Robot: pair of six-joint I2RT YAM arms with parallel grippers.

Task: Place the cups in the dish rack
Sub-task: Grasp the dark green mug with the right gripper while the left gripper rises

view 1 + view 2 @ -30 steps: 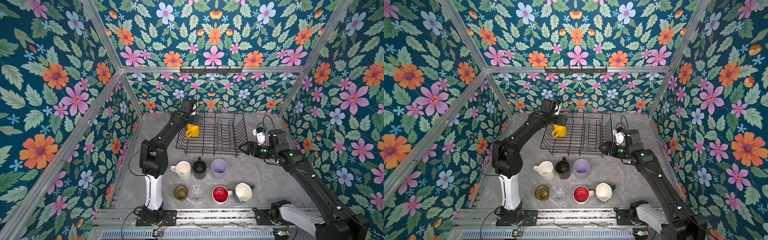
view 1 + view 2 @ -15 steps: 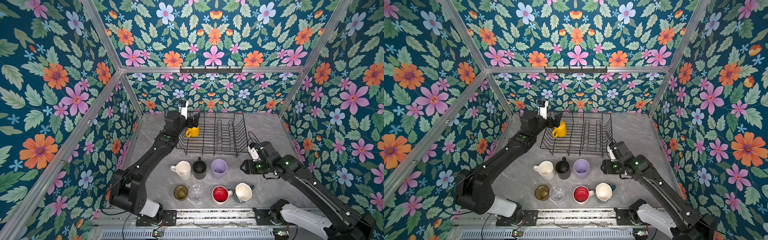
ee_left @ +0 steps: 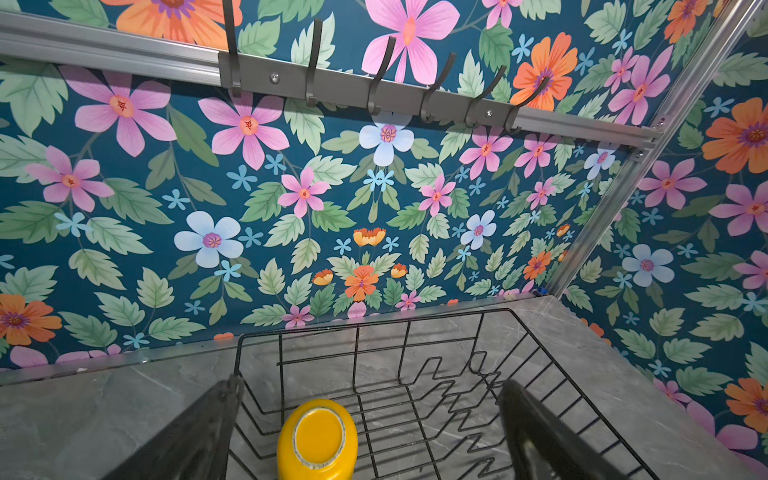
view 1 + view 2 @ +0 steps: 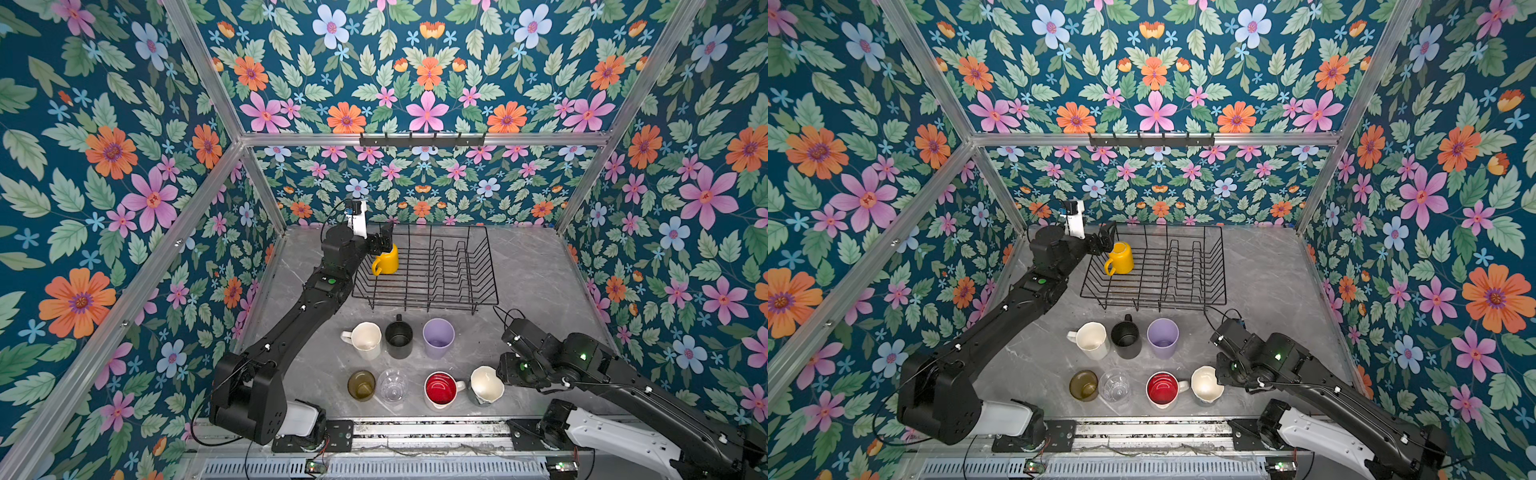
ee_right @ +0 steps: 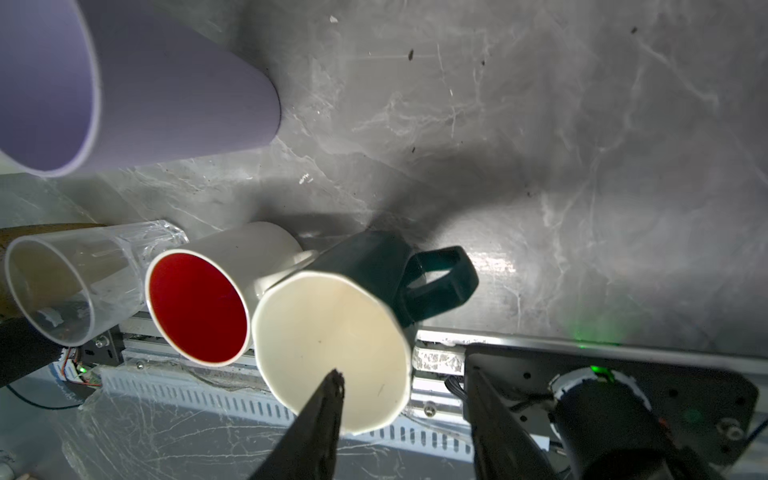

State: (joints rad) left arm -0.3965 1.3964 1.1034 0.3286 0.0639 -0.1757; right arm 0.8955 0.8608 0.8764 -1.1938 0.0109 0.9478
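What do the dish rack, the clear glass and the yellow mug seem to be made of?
Dish rack: thin black wire, probably coated metal.
Clear glass: see-through with a thick base, glass or hard plastic.
Yellow mug: likely glazed ceramic, glossy, with a pale ring on its base.

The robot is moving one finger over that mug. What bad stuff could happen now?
1. The right gripper has one finger above the opening of the teal mug and one outside. It would pinch only the thin wall, so the mug might slip or tip when lifted.
2. The red mug stands right beside it and could get bumped.
3. The left gripper hangs open over the yellow mug and might knock it when pulling away.
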